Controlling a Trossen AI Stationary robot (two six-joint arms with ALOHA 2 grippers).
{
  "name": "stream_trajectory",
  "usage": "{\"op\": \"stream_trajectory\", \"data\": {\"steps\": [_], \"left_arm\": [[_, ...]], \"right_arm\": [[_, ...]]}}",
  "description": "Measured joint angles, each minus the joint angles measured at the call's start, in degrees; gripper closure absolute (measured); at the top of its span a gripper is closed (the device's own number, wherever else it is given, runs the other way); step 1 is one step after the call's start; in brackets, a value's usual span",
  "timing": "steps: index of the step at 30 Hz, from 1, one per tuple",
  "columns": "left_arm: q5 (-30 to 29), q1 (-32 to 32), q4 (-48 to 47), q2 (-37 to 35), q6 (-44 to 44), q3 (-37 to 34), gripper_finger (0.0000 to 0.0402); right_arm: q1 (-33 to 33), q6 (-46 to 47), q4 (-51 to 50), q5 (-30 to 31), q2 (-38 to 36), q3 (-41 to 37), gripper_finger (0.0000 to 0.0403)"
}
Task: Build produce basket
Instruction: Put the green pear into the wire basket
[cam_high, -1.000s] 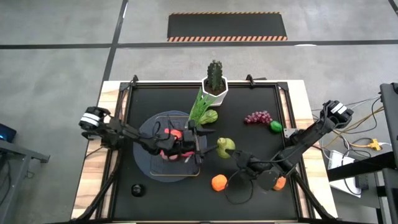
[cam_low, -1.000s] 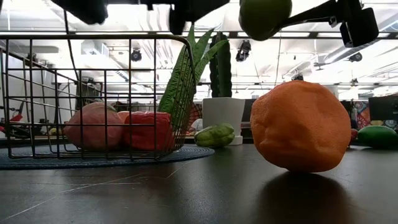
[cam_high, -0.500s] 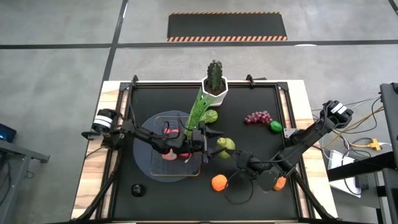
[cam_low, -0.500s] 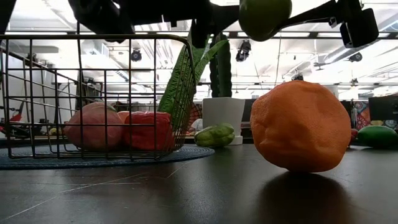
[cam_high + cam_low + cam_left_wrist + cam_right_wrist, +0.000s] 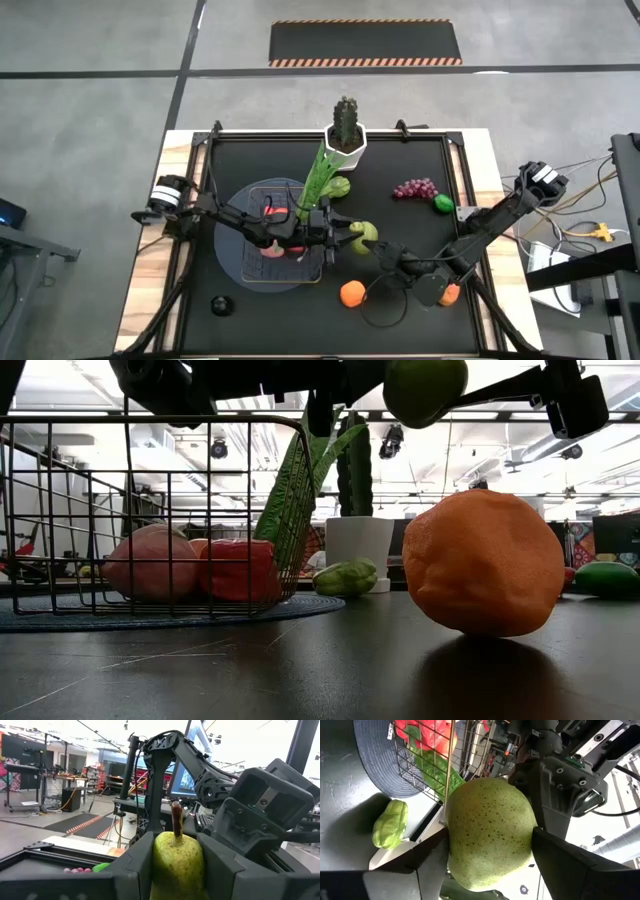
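A green speckled pear point(image 5: 364, 235) hangs above the table just right of the dark wire basket point(image 5: 285, 278), which stands on a round grey-blue disc point(image 5: 232, 262). My left gripper point(image 5: 346, 236) reaches over the basket from the left and is shut on the pear point(image 5: 176, 862). My right gripper point(image 5: 376, 243) comes from the right, and the same pear point(image 5: 490, 832) fills the space between its fingers. A pink apple point(image 5: 150, 563) and a red pepper point(image 5: 235, 570) lie in the basket. A long leafy stalk point(image 5: 290, 490) leans out over its rim. My left gripper pinches the pear's upper, stem end between its two fingers point(image 5: 132, 870), coming about level from the table's left. The pear stands upright with its stem up, lifted clear of the table. My right gripper has the pear's wide body point(image 5: 457, 845) between its two fingers point(image 5: 427, 857), reaching in from the table's right. The pear meets both fingers and stays clear of the table.
An orange point(image 5: 352, 293) lies on the table near the front, below the pear. A small green vegetable point(image 5: 338, 186), purple grapes point(image 5: 414, 187), another green fruit point(image 5: 443, 203) and a cactus in a white pot point(image 5: 345, 130) stand farther back. A black ball point(image 5: 220, 305) lies front left.
My left gripper has moved over the basket toward the table's right, up to the pear, and its spread fingers have shut on the pear's sides. The pear has stayed at about the same height and place. My right arm has kept still.
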Motion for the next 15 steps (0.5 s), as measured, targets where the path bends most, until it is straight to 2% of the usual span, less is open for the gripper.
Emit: {"op": "stream_trajectory", "data": {"steps": [15], "left_arm": [[-1.61,-0.03,-0.1,-1.03,0.22,-0.36,0.0292]], "right_arm": [[0.02,0.83,0.09,-0.46,-1.05,0.0,0.0138]]}}
